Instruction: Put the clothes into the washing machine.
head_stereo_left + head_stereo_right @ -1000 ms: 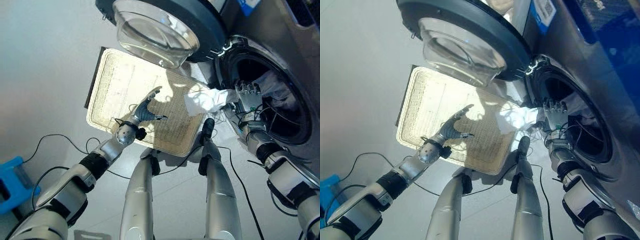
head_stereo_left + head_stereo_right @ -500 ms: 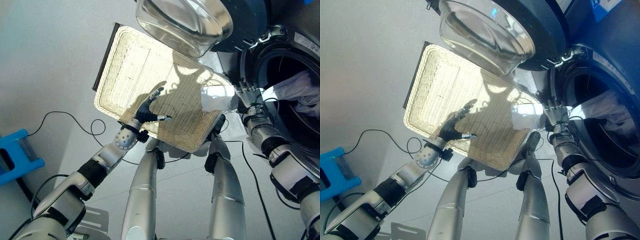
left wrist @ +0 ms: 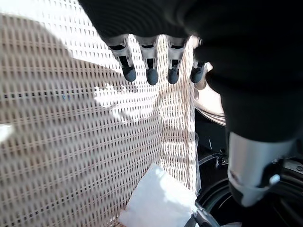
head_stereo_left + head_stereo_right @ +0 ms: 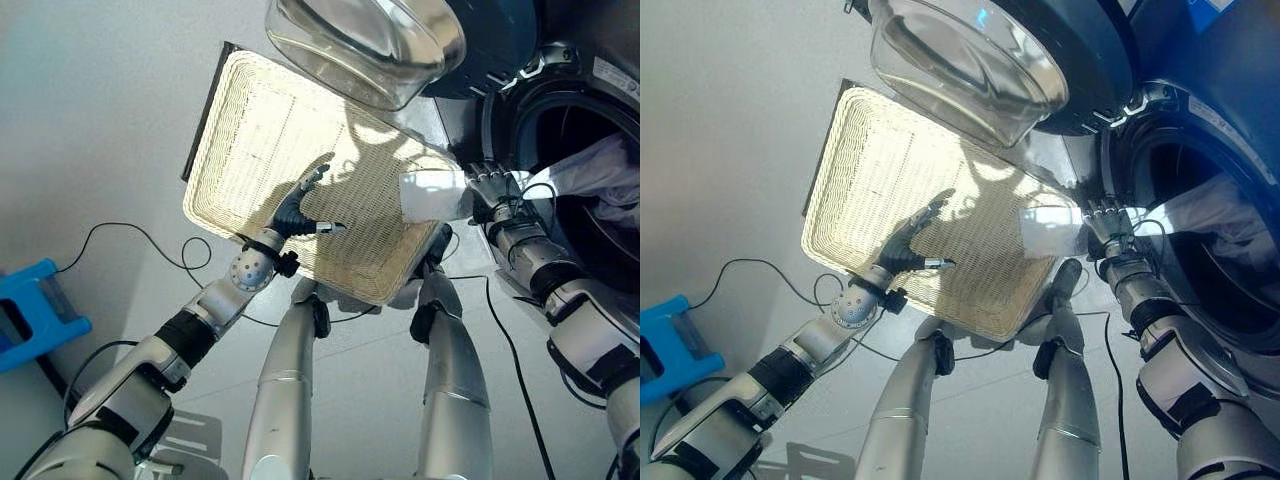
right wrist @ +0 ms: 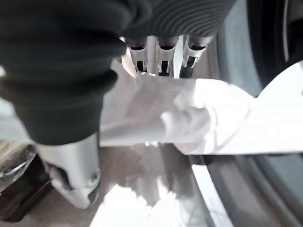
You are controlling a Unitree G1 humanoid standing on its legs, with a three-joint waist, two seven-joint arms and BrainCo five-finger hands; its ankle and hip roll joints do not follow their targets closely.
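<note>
Right now I am looking down at a flat wicker basket (image 4: pixel 260 150) lying on the pale floor (image 4: pixel 90 120) beside the washing machine (image 4: pixel 1230 120), whose round door (image 4: pixel 1040 50) is standing open above the basket's far edge. My left hand (image 4: pixel 300 210) is hanging over the middle of the basket with its fingers (image 3: pixel 149 71) spread and relaxed, gripping nothing; in the left wrist view the woven bottom under them is lying bare. A white cloth (image 4: pixel 432 194) is stretching from the basket's corner nearest the machine, across the drum's rim and on into the drum (image 4: pixel 590 230). My right hand (image 4: pixel 490 185) is sitting at that corner, against the machine's opening, and in the right wrist view its fingers (image 5: pixel 161 59) are coming down onto the top edge of the cloth (image 5: pixel 189 118) while the thumb is lying below it, but I am not yet pinching the cloth between them. More pale fabric (image 4: pixel 600 170) is bunching inside the drum, and I cannot tell whether it is the same piece or another garment. A blue box (image 4: pixel 30 320) is standing on the floor well apart to my left.
</note>
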